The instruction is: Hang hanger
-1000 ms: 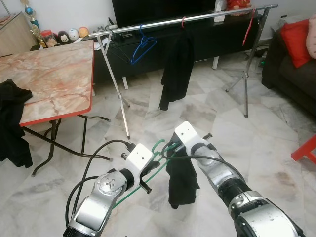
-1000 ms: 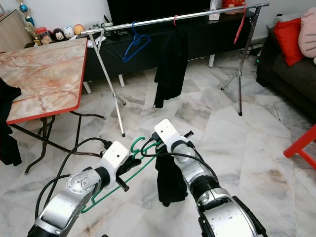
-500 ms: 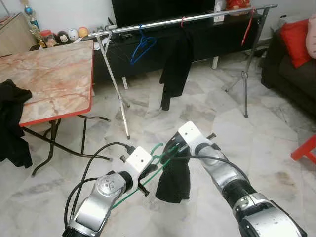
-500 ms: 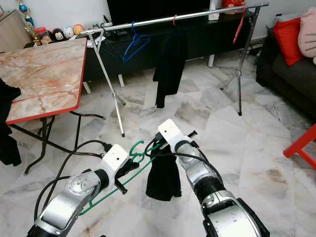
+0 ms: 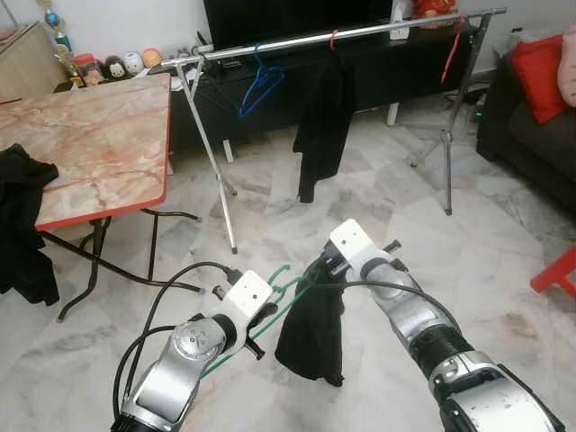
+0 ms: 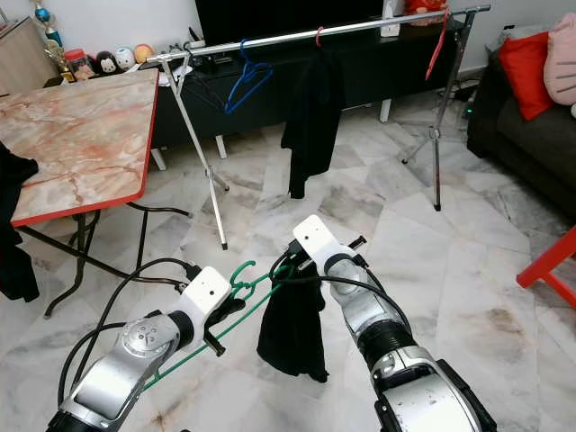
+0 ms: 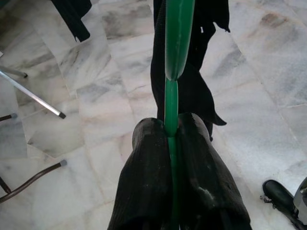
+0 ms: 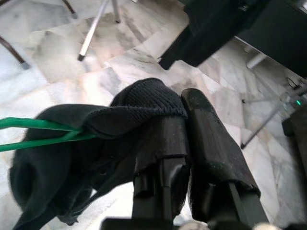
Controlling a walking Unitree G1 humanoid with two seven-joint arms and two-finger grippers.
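Note:
A green hanger (image 5: 270,315) is held low in front of me, over the marble floor. My left gripper (image 7: 171,139) is shut on its green bar. A black garment (image 5: 312,328) hangs from the hanger's right end, and my right gripper (image 8: 182,115) is shut on its ribbed top edge. The silver clothes rail (image 5: 360,31) stands well beyond both arms. It carries a blue hanger (image 5: 259,85), a black garment on a red hanger (image 5: 324,117) and another red hanger (image 5: 453,47).
A marble-top table with a red rim (image 5: 90,144) stands at the left, black clothes (image 5: 22,216) draped over its near edge. A dark sofa with a red cushion (image 5: 540,76) is at the right. A red stool leg (image 5: 553,270) shows at the right edge.
The black garment held by my right gripper has swung left, then dropped lower and longer under the hanger. Both arms have shifted only slightly.

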